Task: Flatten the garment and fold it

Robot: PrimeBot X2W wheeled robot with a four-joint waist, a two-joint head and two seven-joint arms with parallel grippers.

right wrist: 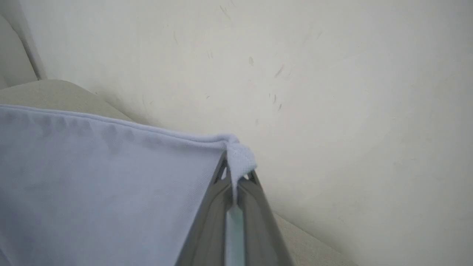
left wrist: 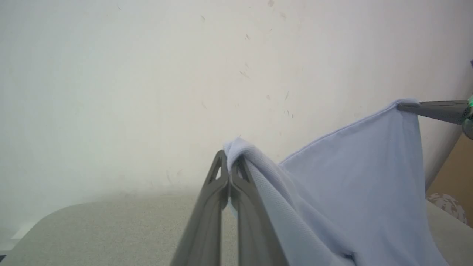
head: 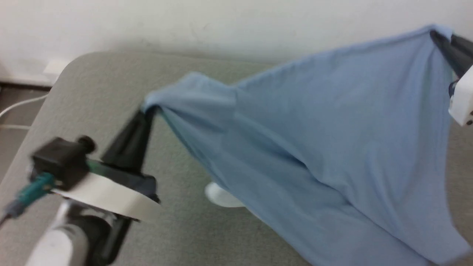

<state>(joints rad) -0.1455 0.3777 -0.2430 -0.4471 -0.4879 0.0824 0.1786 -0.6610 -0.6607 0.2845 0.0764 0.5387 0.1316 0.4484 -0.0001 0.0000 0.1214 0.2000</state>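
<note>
The garment (head: 332, 147), a light blue knit shirt, hangs in the air over the grey table (head: 96, 96), stretched between both grippers. My left gripper (head: 146, 111) is shut on one corner of it at the middle left, fingers pointing up and right. At the top right, my right gripper (head: 436, 35) is shut on the other corner, held higher. The cloth sags between them and trails off the lower right. A bit of a white object on the table peeks out below the cloth. In the wrist views the garment (left wrist: 351, 177) bunches at the left gripper (left wrist: 231, 155), and its hem (right wrist: 111, 173) wraps over the right gripper (right wrist: 236, 168).
A pale wall (head: 221, 22) rises right behind the table's rounded far edge. At the far left, a white cable (head: 18, 107) lies on the dark floor beside the table. The right gripper's dark fingers (left wrist: 432, 110) enter the left wrist view from the right.
</note>
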